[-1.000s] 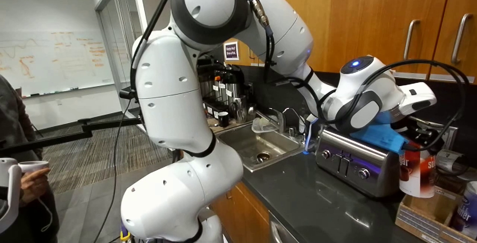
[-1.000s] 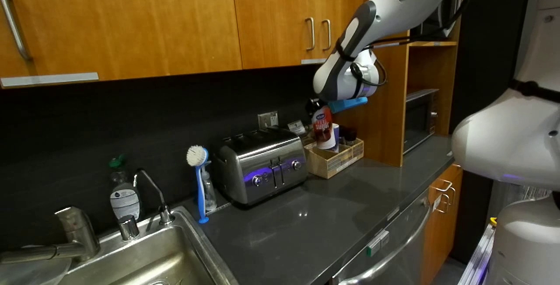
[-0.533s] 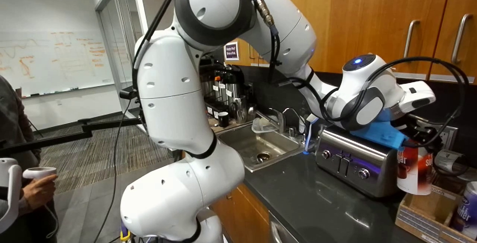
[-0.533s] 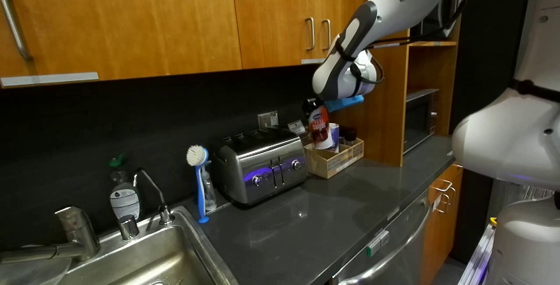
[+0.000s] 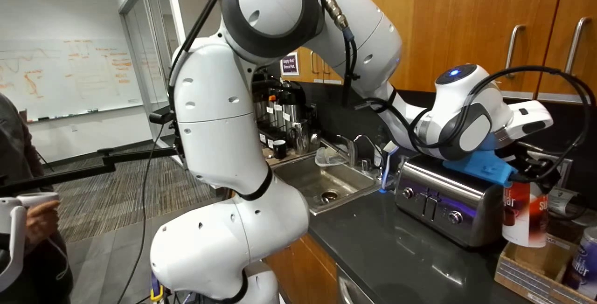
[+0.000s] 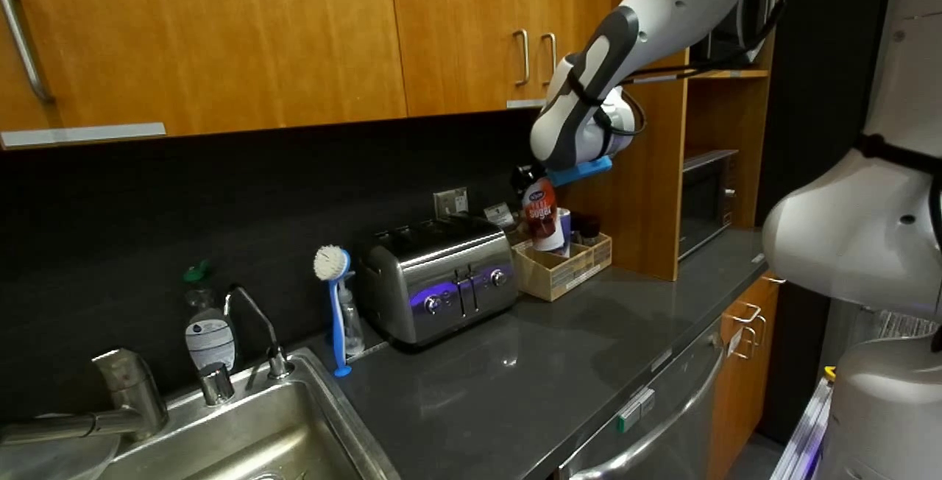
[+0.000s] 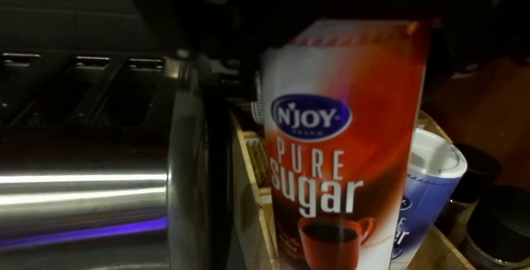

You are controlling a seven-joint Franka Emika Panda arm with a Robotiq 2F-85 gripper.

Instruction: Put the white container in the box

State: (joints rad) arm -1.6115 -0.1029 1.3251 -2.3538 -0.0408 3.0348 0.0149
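Note:
The white container, a sugar canister with a red label [image 5: 526, 215], hangs nearly upright from my gripper [image 5: 534, 174], whose black fingers are shut around its top. In the wrist view the canister [image 7: 343, 145] fills the middle, and the dark gripper [image 7: 348, 46] hides its lid. Below it stands the tan cardboard box [image 5: 527, 277] with low walls and a divider. The canister [image 6: 542, 215] is over the compartment at the toaster's end of the box [image 6: 578, 274]. Its base shows above the near wall; how high over the box floor I cannot tell.
A silver toaster [image 5: 447, 201] stands right beside the box, close to the canister. A blue creamer canister [image 7: 426, 203] and dark-lidded jars [image 7: 503, 220] occupy the box's far part. Behind is a dark wall with an outlet [image 6: 450, 202]; wooden cabinets [image 6: 471, 23] hang above.
The canister has hardly moved and hangs close to its earlier place. The upper arm leans a little further toward the box side.

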